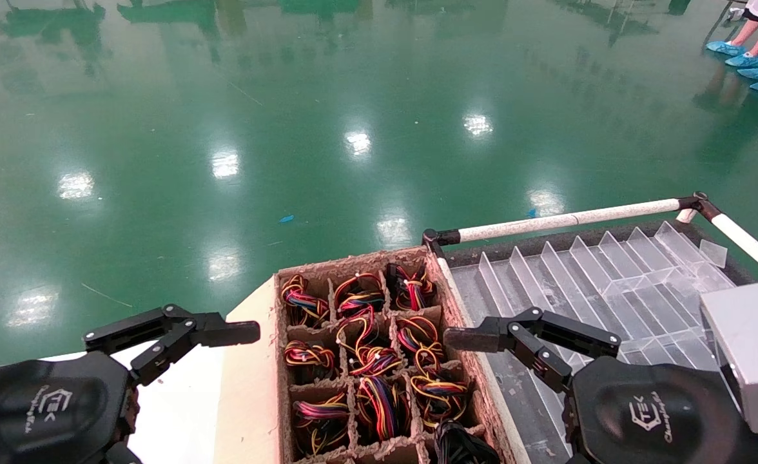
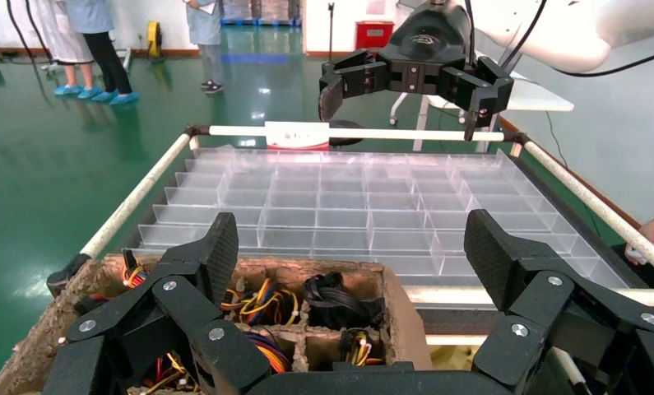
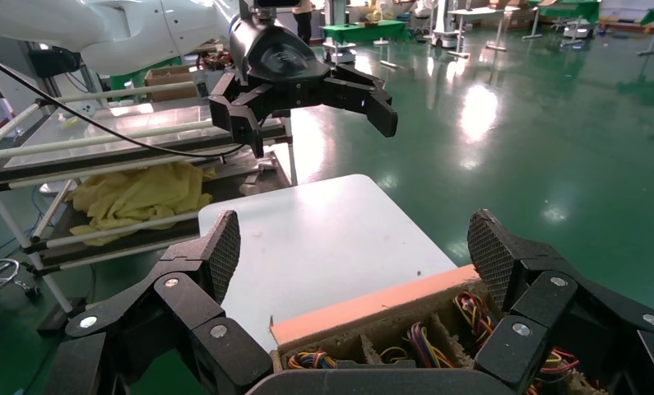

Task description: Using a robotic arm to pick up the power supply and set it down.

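A brown pulp tray (image 1: 353,261) of compartments holds coils of red, yellow and blue wire (image 1: 379,393). A bundle of black cables (image 1: 459,444) fills its nearest right corner cell, also seen as the black cables (image 2: 340,296) in the left wrist view. No grey body of the power supply shows. My left gripper (image 1: 237,333) hovers open beside the tray's left side, its fingers (image 2: 216,247) empty. Over the clear tray on the right, my right gripper (image 1: 459,338) is open too, with bare pads (image 3: 224,247). The two face each other across the pulp tray.
A clear plastic divided tray (image 1: 611,277) lies right of the pulp tray, framed by white pipe rails (image 1: 566,222). A white tabletop (image 1: 179,399) lies to the left. A yellow cloth (image 3: 134,193) sits on a lower rack. People (image 1: 753,51) stand on the green floor far right.
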Robot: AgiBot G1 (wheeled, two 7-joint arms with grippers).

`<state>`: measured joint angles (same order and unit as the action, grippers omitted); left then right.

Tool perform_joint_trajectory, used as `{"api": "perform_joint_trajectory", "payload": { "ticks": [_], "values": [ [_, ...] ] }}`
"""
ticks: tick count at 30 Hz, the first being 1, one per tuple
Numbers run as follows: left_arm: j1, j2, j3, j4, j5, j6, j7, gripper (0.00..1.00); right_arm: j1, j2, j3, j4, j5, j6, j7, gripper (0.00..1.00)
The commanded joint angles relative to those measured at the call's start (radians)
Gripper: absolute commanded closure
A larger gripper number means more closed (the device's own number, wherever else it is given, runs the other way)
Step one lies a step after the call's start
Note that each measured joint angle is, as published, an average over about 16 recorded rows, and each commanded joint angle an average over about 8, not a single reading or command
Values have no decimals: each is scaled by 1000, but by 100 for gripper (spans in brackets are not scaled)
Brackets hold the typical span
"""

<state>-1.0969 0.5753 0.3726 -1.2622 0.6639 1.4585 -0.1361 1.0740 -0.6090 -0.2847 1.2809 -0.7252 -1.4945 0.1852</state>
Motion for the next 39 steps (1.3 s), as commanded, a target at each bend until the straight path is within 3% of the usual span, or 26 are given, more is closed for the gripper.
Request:
{"api": "perform_joint_trajectory", "payload": {
  "ticks": [1, 11, 19, 39],
  "values": [
    [0, 0, 0, 0, 0, 0, 0, 0, 0, 0, 0, 0, 0, 0, 0, 0],
    [0, 0, 0, 0, 0, 0, 0, 0, 0, 0, 0, 0, 0, 0, 0, 0],
    [0, 0, 0, 0, 0, 0, 0, 98, 0, 0, 0, 0, 0, 0, 0, 0],
    [0, 0, 0, 0, 0, 0, 0, 100, 0, 0, 1, 0, -1, 0, 0, 0]
  ]
}}
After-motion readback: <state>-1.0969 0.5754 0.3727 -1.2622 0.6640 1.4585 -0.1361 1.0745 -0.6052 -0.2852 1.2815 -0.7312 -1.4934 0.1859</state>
